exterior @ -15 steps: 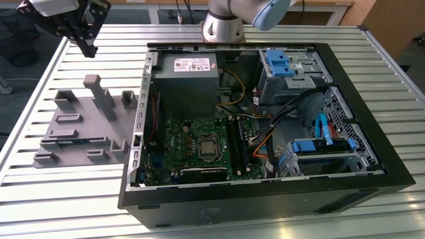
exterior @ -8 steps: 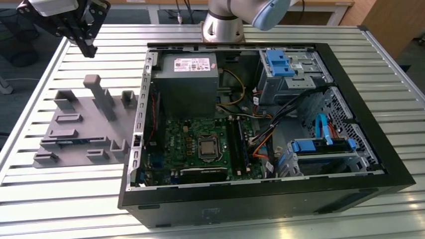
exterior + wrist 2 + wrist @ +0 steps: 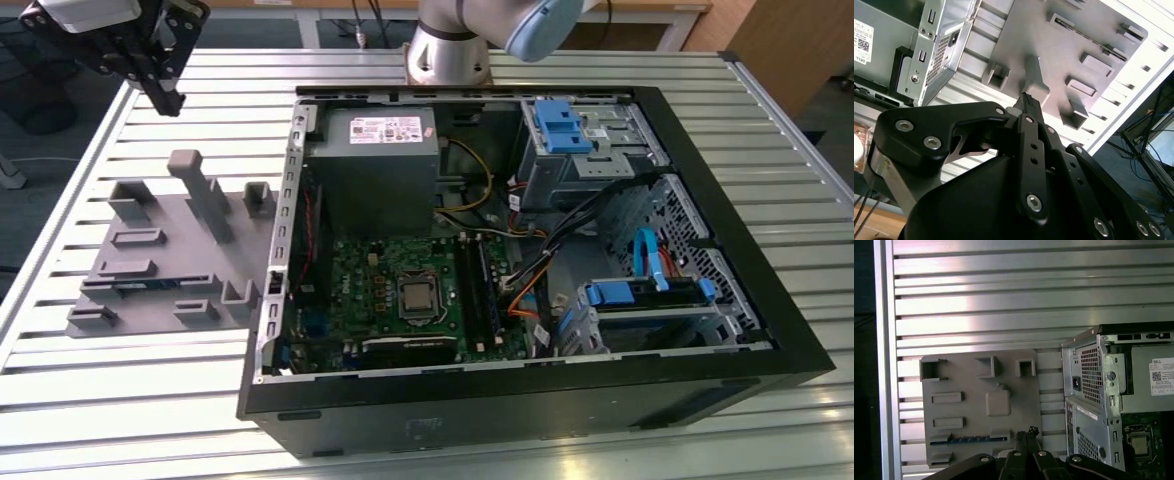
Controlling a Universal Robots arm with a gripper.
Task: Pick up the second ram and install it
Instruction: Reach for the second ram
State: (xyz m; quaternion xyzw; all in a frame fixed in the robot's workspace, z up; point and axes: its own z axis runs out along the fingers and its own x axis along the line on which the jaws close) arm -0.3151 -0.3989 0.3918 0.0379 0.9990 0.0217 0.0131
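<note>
One ram (image 3: 974,439) sits in one grey tray (image 3: 1019,405), closed hand (image 3: 170,103) above.

Matte black gripper (image 3: 1026,98) of linkage bars, silver screws along the fingers (image 3: 1030,131), silver arm tube (image 3: 447,50), pale blue joint cap (image 3: 541,28)

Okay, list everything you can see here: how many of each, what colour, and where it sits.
Table: one, silver, slatted, under everything.
Computer case: one, black, open, mid-table.
Motherboard: one, green, inside the case.
Power supply: one, grey, inside the case.
Holder tray: one, grey, beside the case on the exterior view's left.
Ram stick: one, blue-green, lying in the tray.
Robot arm: one, grey and blue, behind the case.
Gripper: one, black, shut, empty, above the table near the tray.
</note>
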